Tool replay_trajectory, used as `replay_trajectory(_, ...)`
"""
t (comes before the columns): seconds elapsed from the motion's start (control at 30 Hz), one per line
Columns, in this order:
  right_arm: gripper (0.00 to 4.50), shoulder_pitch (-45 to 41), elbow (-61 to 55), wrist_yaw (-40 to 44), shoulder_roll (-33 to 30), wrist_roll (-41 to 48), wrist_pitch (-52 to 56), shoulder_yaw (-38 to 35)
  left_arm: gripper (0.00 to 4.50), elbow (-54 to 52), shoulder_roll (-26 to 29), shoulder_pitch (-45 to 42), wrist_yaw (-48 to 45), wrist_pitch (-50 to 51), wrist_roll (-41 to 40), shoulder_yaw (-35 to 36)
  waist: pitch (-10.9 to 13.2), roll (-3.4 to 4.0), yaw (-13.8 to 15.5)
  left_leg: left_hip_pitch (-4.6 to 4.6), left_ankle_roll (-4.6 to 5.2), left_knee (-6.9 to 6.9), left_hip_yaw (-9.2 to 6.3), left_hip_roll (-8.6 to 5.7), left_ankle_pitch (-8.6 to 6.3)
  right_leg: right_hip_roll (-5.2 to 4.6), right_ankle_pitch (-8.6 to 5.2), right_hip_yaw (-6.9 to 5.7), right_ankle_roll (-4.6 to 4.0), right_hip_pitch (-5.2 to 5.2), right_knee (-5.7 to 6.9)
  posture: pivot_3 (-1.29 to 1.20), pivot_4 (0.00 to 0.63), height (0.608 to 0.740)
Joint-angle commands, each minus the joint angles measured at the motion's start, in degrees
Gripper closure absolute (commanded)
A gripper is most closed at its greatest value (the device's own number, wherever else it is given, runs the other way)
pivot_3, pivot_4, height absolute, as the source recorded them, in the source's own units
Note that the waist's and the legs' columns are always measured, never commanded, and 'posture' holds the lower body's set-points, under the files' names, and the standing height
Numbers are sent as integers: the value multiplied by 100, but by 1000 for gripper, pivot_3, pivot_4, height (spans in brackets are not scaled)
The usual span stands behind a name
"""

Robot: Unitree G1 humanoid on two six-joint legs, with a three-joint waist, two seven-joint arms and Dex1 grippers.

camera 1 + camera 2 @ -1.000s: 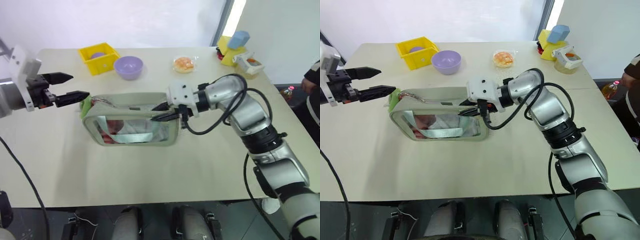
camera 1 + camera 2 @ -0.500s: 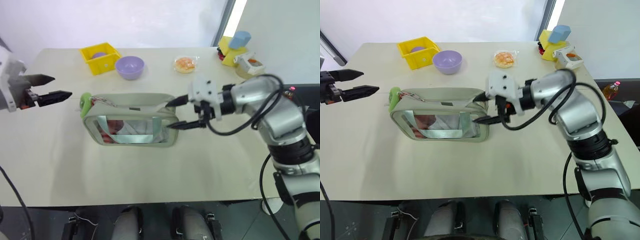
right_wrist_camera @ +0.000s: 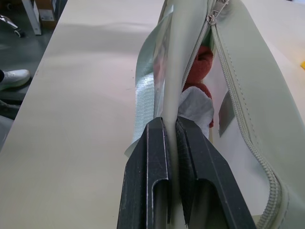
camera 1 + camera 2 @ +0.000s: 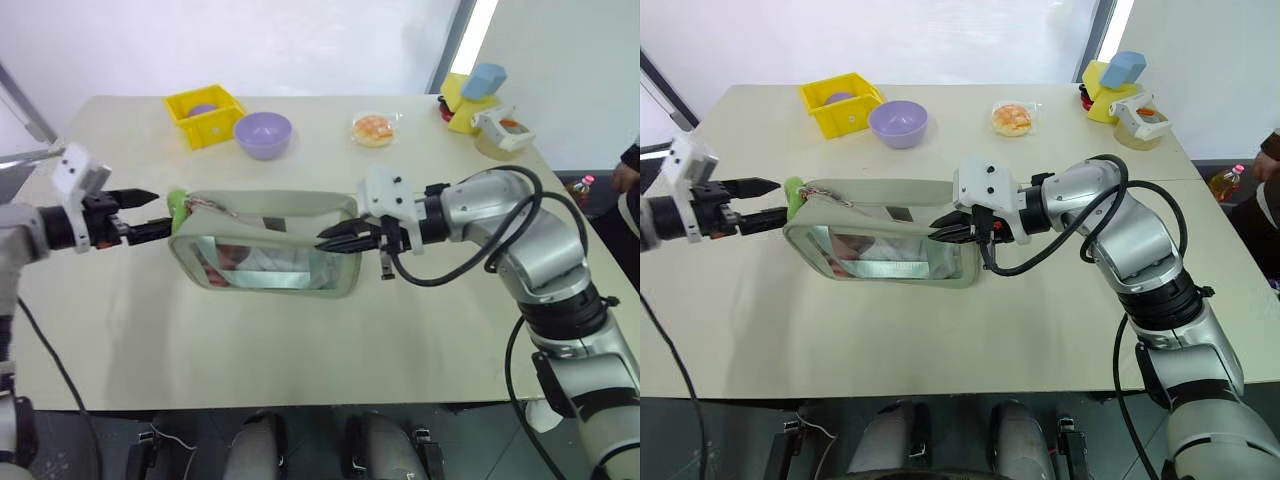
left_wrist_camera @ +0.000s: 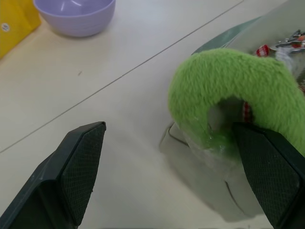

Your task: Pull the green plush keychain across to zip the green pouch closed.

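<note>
The green pouch [image 4: 262,212] lies mid-table, clear window toward me, with red and white contents showing through its open zipper [image 3: 238,100]. The green plush keychain [image 4: 176,204] hangs at the pouch's left end. My left gripper [image 4: 160,213] is open and level just left of it. In the left wrist view the fuzzy ring [image 5: 228,81] sits between the two fingers, up against one finger [image 5: 267,167]. My right gripper [image 4: 937,230] is shut on the pouch's right-end rim, and its pads [image 3: 155,157] pinch the fabric edge [image 3: 172,95].
At the back of the table stand a yellow bin [image 4: 203,115], a purple bowl [image 4: 264,133] and a wrapped bun [image 4: 372,129]. A yellow and blue toy [image 4: 470,100] and a small container [image 4: 500,130] sit far right. A person [image 4: 630,180] stands at the right edge.
My right gripper was open around the pouch's right end and has shut on its rim. My left gripper has dropped and come in close to the plush ring, still open.
</note>
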Motion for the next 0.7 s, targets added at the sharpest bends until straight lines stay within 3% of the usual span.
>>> replay_trajectory(0.03, 4500, -1, -233, -39, 36, 77, -8, -12, 818, -192, 31, -155, 7, -104, -81, 128, 0, 0, -1, 0, 0, 0, 0, 0, 0, 0, 0, 0, 0, 0, 0, 0, 150, 739)
replay_trajectory(0.27, 4500, 25, -146, -151, 66, 14, -49, -4, 4409, -79, 221, -889, -65, 261, -365, 281, 0, 0, -1, 0, 0, 1, -1, 0, 0, 0, 0, 0, 0, 1, 0, 0, 150, 739)
replay_trajectory(0.43, 4500, 0, -67, -221, 123, -44, -88, 18, 4462, -423, 56, -1864, -168, 905, -933, 107, 0, -1, 0, 0, 0, 6, -3, -1, 0, 1, 0, -1, 0, 5, 0, 0, 150, 739)
replay_trajectory(0.7, 4500, 5, 57, -382, 262, -160, -110, 68, 4462, -1331, -234, -1526, -652, 295, -405, -1159, -2, 3, -28, 6, 0, 6, -3, 0, 0, 4, 0, 1, 0, 7, 5, 0, 150, 739)
